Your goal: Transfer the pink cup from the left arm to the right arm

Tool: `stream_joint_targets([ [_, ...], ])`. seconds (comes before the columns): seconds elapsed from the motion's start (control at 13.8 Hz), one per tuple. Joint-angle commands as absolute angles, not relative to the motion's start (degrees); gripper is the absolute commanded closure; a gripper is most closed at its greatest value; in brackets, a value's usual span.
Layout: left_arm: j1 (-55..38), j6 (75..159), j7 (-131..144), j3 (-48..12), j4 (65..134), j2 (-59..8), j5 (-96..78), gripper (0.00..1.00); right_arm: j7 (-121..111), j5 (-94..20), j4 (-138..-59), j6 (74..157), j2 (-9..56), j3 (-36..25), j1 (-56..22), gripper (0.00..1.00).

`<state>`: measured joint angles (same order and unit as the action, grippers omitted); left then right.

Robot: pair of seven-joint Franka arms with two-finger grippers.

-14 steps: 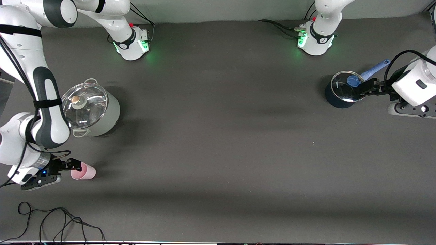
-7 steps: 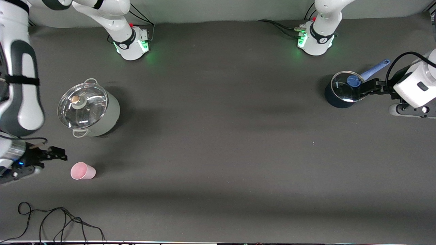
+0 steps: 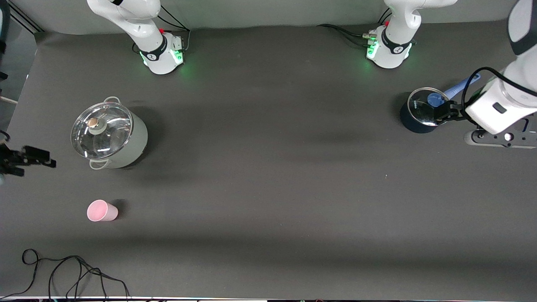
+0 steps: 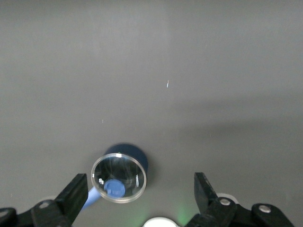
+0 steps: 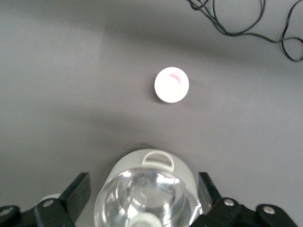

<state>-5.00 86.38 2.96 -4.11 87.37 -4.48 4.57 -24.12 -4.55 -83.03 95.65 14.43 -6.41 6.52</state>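
Note:
The pink cup (image 3: 102, 211) stands upright and alone on the dark table, nearer to the front camera than the grey pot (image 3: 110, 135). It also shows in the right wrist view (image 5: 171, 85), seen from above. My right gripper (image 3: 37, 159) is open and empty in the air over the table's edge at the right arm's end, apart from the cup; its fingers (image 5: 78, 189) frame the grey pot (image 5: 147, 194). My left gripper (image 3: 445, 113) is open and empty over the edge of the small blue pot (image 3: 423, 110) at the left arm's end.
The grey pot has a glass lid with a knob. The blue pot (image 4: 119, 177) has a glass lid and a blue handle (image 3: 459, 87). A black cable (image 3: 75, 272) lies near the table's front edge at the right arm's end and shows in the right wrist view (image 5: 236, 19).
My right gripper has let go of the pink cup and drawn back up and away toward the table's edge. The cup stays where it stood. The left gripper has shifted slightly.

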Motion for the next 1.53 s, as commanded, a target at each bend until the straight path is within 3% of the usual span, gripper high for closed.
stream_joint_targets([
  [0.0,-7.1,96.5,2.9,-0.1,102.8,6.3,3.4,0.0,-15.8,-3.8,-85.9,95.0,10.6,-6.6,4.3,0.0],
  [0.29,-11.3,98.4,-3.2,5.8,99.1,3.5,1.2,0.0,-13.3,-3.8,-90.9,94.6,4.8,-6.5,2.0,0.0],
  [0.87,-11.2,94.6,-2.5,5.4,97.1,1.1,1.0,0.0,-8.7,-3.6,-92.6,95.1,3.4,-5.8,0.7,0.0],
  [1.09,-11.2,94.7,-2.6,5.4,97.4,1.1,1.0,0.0,-4.8,-2.8,-92.5,96.0,3.4,-0.4,3.8,0.0],
  [1.45,-11.1,93.6,-3.3,5.4,98.4,1.8,1.1,0.0,-4.7,-1.8,-92.3,95.3,3.2,-0.4,3.8,0.01],
])
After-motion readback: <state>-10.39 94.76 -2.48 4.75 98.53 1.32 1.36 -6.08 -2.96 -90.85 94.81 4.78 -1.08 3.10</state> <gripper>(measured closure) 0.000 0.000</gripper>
